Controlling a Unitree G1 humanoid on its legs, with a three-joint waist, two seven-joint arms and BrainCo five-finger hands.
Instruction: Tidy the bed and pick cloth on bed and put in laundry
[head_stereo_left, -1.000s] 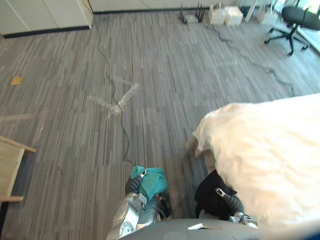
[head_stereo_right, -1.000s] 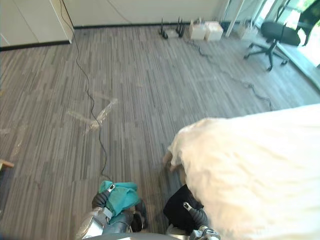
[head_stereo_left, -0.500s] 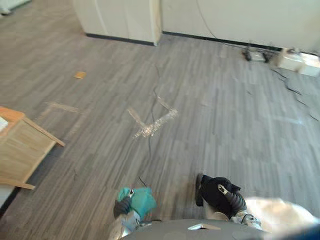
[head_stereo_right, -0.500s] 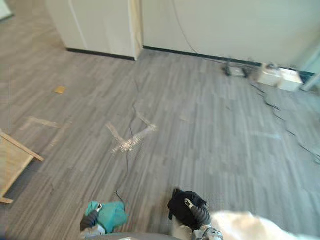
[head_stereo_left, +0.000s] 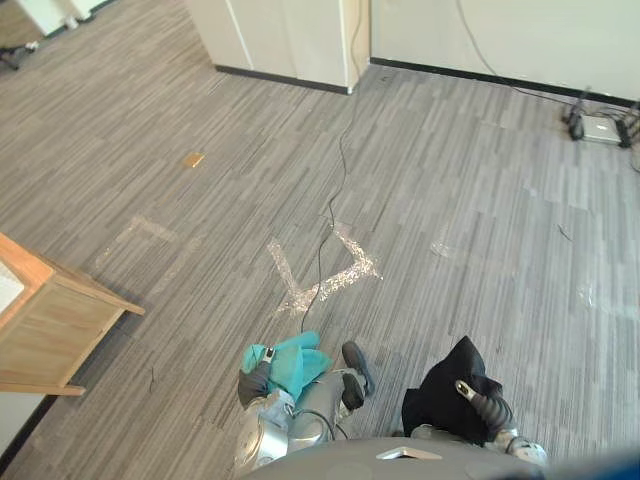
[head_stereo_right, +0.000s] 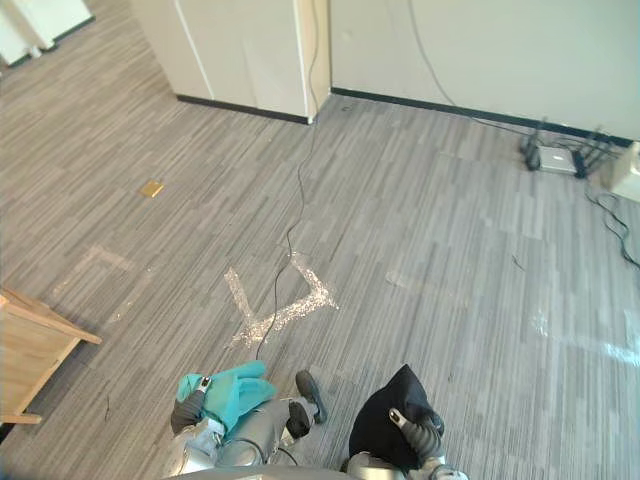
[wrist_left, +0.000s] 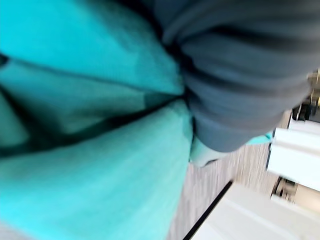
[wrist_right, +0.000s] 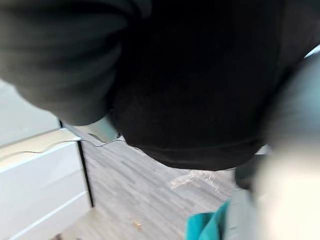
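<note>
Eye views look steeply down from head height, sharing floor (head_stereo_left: 480, 200) and tape mark (head_stereo_left: 350, 275) beyond left hand (head_stereo_left: 252, 380), right hand (head_stereo_left: 480, 402). Wrist views sit extremely close, against teal cloth (wrist_left: 90, 125), black cloth (wrist_right: 200, 75).

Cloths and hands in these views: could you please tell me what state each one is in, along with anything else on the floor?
Teal cloth: bunched up, held off the floor in the left hand.
Left hand: shut on the teal cloth.
Black cloth: bunched up, held in the right hand.
Right hand: shut on the black cloth.
Tape: stuck flat on the floor in a V.
Wooden stand: upright on the floor, untouched.
</note>
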